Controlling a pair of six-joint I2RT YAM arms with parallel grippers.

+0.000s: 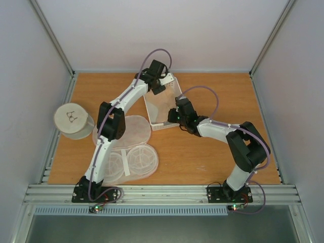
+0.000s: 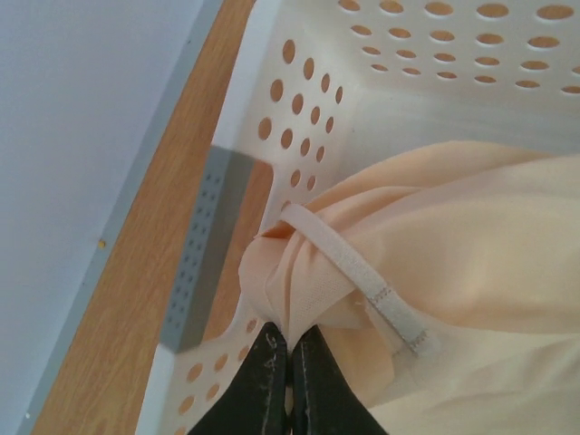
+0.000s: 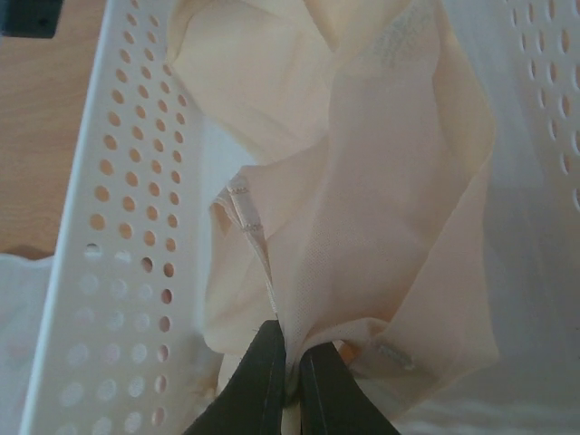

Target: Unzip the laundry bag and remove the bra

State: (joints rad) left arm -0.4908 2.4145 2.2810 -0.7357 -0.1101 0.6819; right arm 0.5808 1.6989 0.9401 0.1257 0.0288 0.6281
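Note:
The peach-beige bra (image 1: 163,104) lies bunched inside the white perforated basket (image 1: 159,126). My left gripper (image 1: 158,89) reaches into the basket's far end and is shut on a fold of the bra (image 2: 453,236) beside its pale strap (image 2: 349,267). My right gripper (image 1: 175,116) reaches in at the near right side and is shut on another fold of the bra (image 3: 362,181). The laundry bag (image 1: 132,154) lies opened flat on the table left of the basket, with its white mesh inside showing. The left arm partly covers it.
A round white container with a black drawing (image 1: 73,120) stands at the left of the table. The basket's holed walls (image 2: 308,100) (image 3: 118,181) close in around both grippers. Metal frame posts and grey walls border the wooden table (image 1: 212,162).

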